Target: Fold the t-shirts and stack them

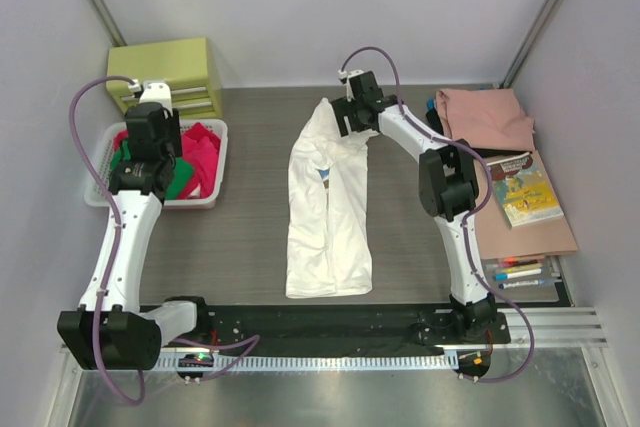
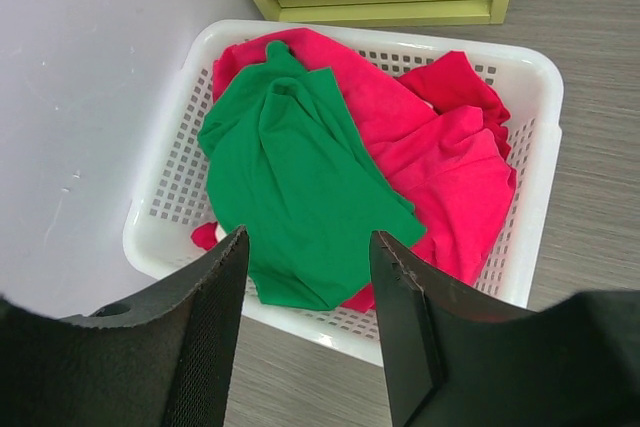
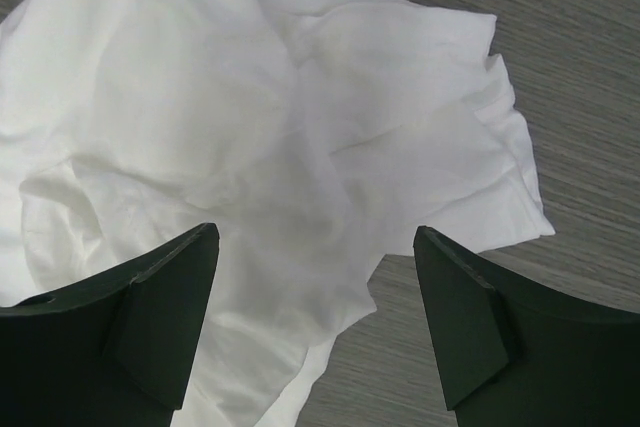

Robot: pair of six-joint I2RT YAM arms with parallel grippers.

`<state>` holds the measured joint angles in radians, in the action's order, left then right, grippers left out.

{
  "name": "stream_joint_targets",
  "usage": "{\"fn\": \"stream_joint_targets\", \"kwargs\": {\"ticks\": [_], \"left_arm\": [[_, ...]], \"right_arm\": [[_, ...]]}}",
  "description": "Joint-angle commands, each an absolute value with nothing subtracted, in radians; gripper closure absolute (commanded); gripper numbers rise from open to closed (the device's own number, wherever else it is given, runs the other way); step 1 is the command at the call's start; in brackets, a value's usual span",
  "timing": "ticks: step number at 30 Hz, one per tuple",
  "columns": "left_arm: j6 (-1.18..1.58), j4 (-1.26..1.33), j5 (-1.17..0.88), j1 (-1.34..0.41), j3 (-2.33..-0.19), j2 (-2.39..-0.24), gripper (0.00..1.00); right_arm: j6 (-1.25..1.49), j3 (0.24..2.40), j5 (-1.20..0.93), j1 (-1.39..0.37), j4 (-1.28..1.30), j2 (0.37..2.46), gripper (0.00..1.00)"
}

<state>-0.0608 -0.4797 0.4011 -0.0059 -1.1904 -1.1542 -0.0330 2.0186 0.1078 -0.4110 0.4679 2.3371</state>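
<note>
From the top: finds a white shirt [image 1: 328, 217] laid long and narrow mid-table [image 1: 250, 147]. Spots the basket [image 1: 222, 162] far left, stuffed with a green shirt [image 1: 185, 187] and a magenta shirt [image 1: 205, 152]. Places the left gripper [image 1: 150, 135] above that basket, the right gripper [image 1: 350, 119] at the white shirt's far end. Catches a salmon shirt [image 1: 485, 117] far right.

Left wrist now: looks straight into the basket, green on top of magenta and a red shirt [image 2: 455, 82]. Shows fingers partly apart, gripping nothing.

Right wrist: hangs over rumpled white cloth, fingers spread wide, nothing held.
</note>
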Motion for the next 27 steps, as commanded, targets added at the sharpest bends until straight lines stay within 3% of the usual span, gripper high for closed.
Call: {"fn": "stream_joint_targets", "kwargs": {"ticks": [1,4,6,7,8,19,27], "left_arm": [[-0.074,-0.453,0.387,-0.003,-1.187,-1.12,0.48],[-0.08,-0.451,0.387,-0.003,-1.186,-1.126,0.48],[-0.077,-0.451,0.385,-0.005,-1.183,-1.131,0.48],[-0.077,-0.453,0.385,0.024,-1.184,-1.135,0.48],[-0.075,-0.453,0.38,0.026,-1.181,-1.135,0.48],[-0.063,-0.443,0.347,0.025,-1.146,-1.146,0.49],[-0.074,-0.448,0.331,0.026,-1.115,-1.137,0.5]], "right_arm": [[-0.018,2.071,0.112,-0.413,0.495,2.355,0.16],[-0.012,2.066,0.112,-0.413,0.497,2.361,0.21],[-0.012,2.059,0.112,-0.413,0.494,2.362,0.45],[-0.006,2.054,0.115,-0.413,0.488,2.359,0.62],[-0.005,2.043,0.117,-0.413,0.483,2.358,0.97],[-0.09,1.997,0.159,-0.448,0.431,2.276,0.99],[-0.173,2.138,0.221,-0.494,0.446,2.333,0.99]]}}
